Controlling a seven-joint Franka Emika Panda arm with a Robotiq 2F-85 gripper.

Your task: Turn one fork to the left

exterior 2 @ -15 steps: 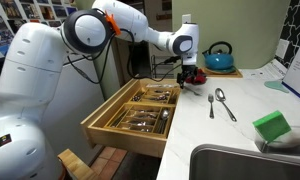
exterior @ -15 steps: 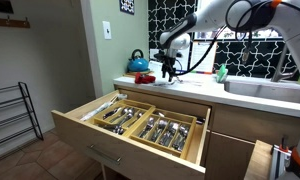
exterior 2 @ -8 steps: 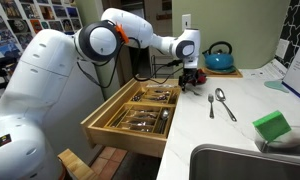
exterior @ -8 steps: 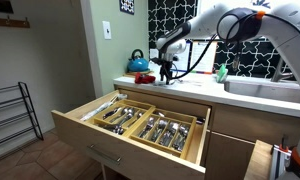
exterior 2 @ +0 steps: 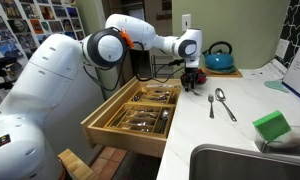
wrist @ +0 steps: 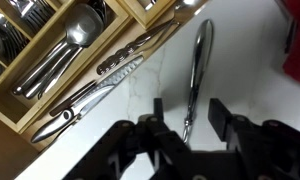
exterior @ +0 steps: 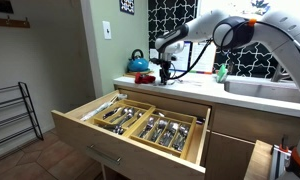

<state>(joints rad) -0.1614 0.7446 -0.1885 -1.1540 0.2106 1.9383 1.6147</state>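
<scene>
A slim silver fork (wrist: 196,62) lies on the white counter (wrist: 110,140); its tines are too blurred to make out. My gripper (wrist: 188,112) hangs low over its near end, one finger on each side of the handle and a small gap on both sides, so it is open and not touching. In both exterior views the gripper (exterior: 168,72) (exterior 2: 193,82) points down at the counter's corner, above the pulled-out cutlery drawer (exterior: 130,125) (exterior 2: 140,112), and it hides part of the fork.
The drawer's wooden tray (wrist: 50,95) holds several spoons, knives and forks. A spoon and another fork lie on the counter beside the gripper. A blue kettle (exterior 2: 219,56), a red object (wrist: 295,40), a green sponge (exterior 2: 273,127) and a sink (exterior 2: 240,160) are nearby.
The jaws have narrowed around the fork's handle. The arm has moved a little down and sideways over the counter corner.
</scene>
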